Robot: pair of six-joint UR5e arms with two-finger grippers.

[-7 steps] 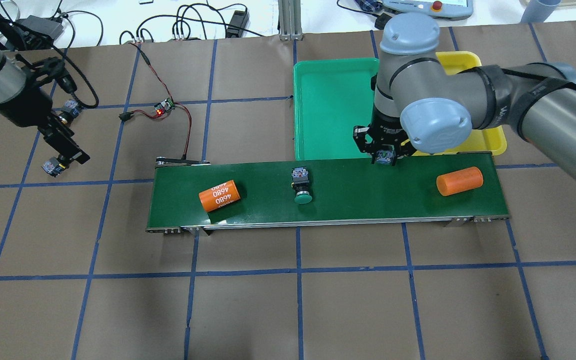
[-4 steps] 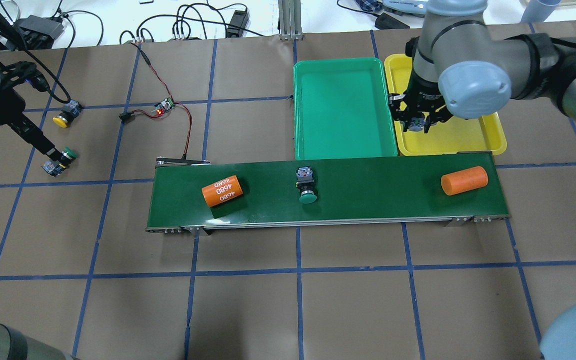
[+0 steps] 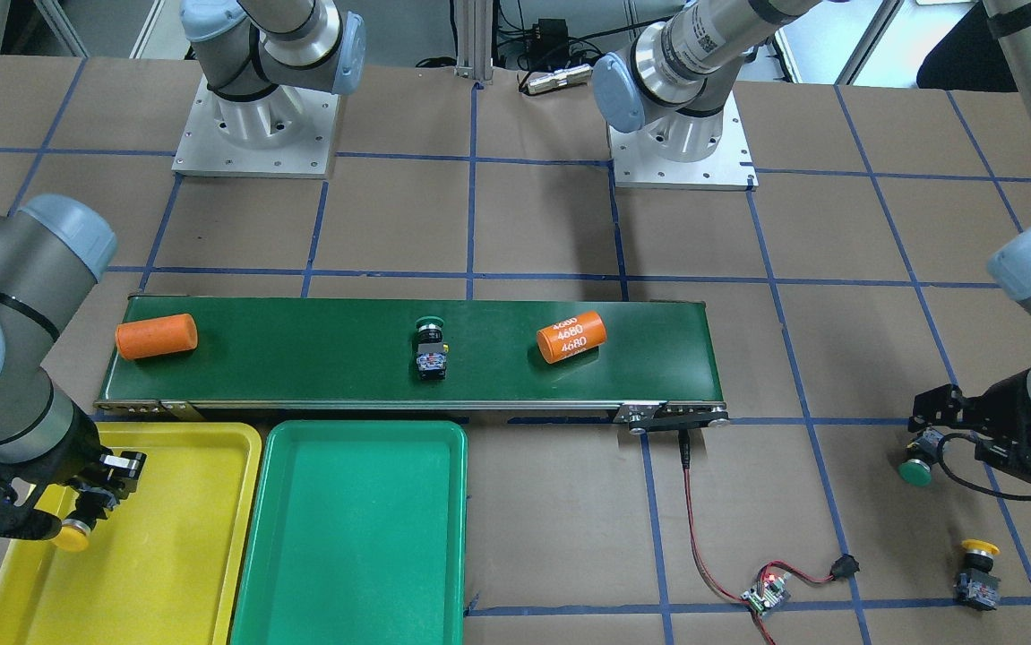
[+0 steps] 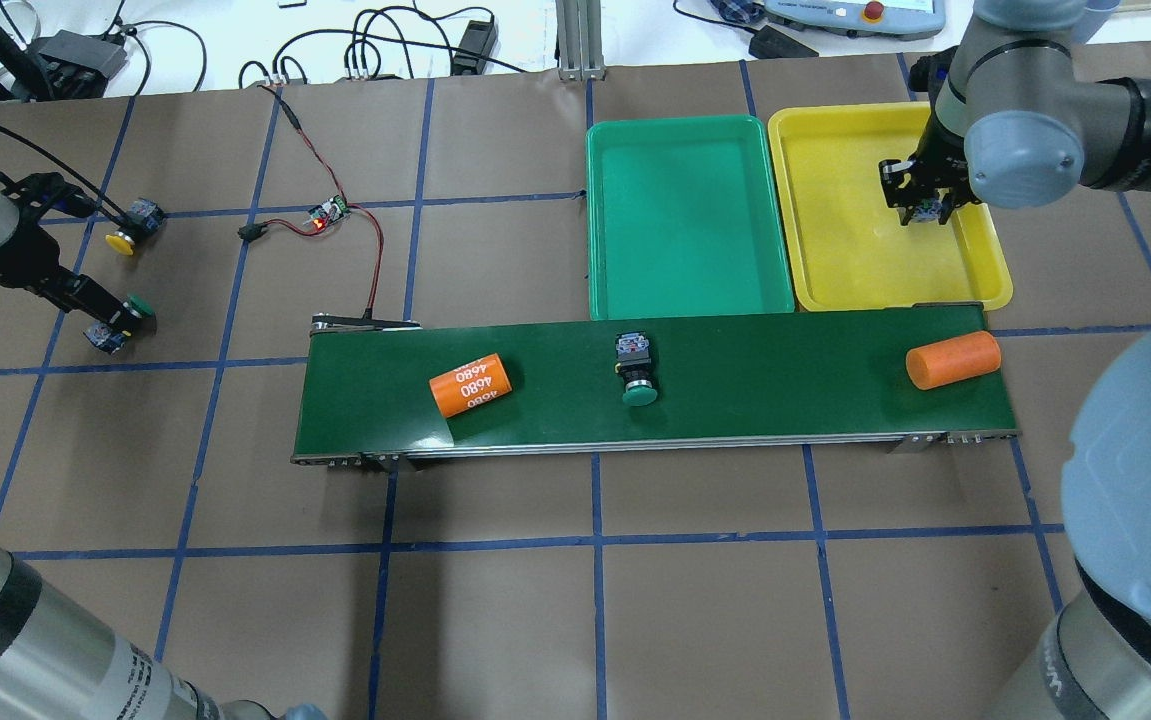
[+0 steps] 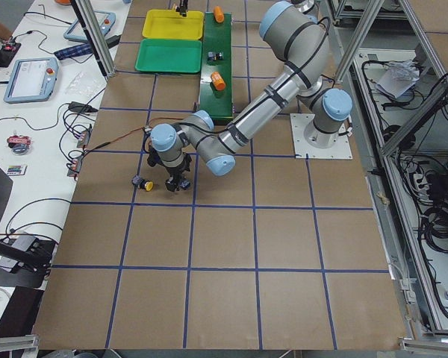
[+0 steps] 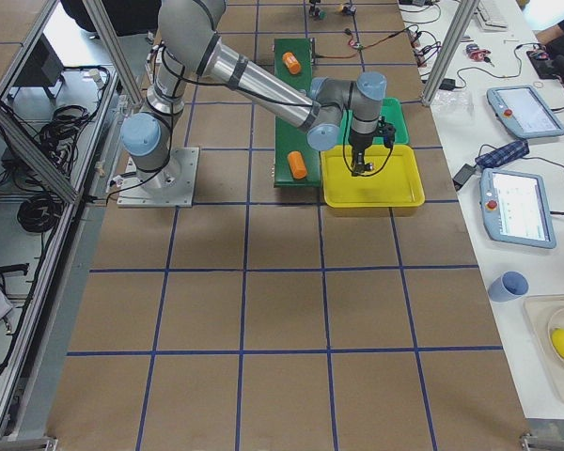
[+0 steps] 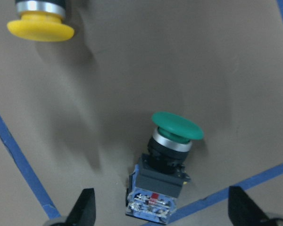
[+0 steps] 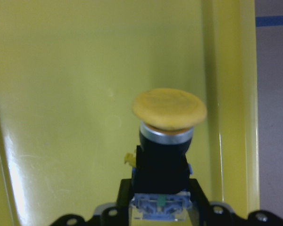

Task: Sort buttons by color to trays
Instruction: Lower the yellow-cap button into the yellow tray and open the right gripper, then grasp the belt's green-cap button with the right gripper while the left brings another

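Observation:
My right gripper is shut on a yellow button and holds it over the yellow tray, near its outer wall; it also shows in the front view. The green tray beside it holds nothing. A green button lies on the conveyor belt. My left gripper is open, its fingers on either side of a second green button lying on the table. A second yellow button lies just beyond it.
Two orange cylinders lie on the belt, one marked "4680" and a plain one at the right end. A small circuit board with red-black wires lies on the table, between the loose buttons and the green tray.
My right gripper carried the yellow button from the belt's far edge over to the yellow tray. My left gripper shifted to the green button on the table. The things on the belt moved right.

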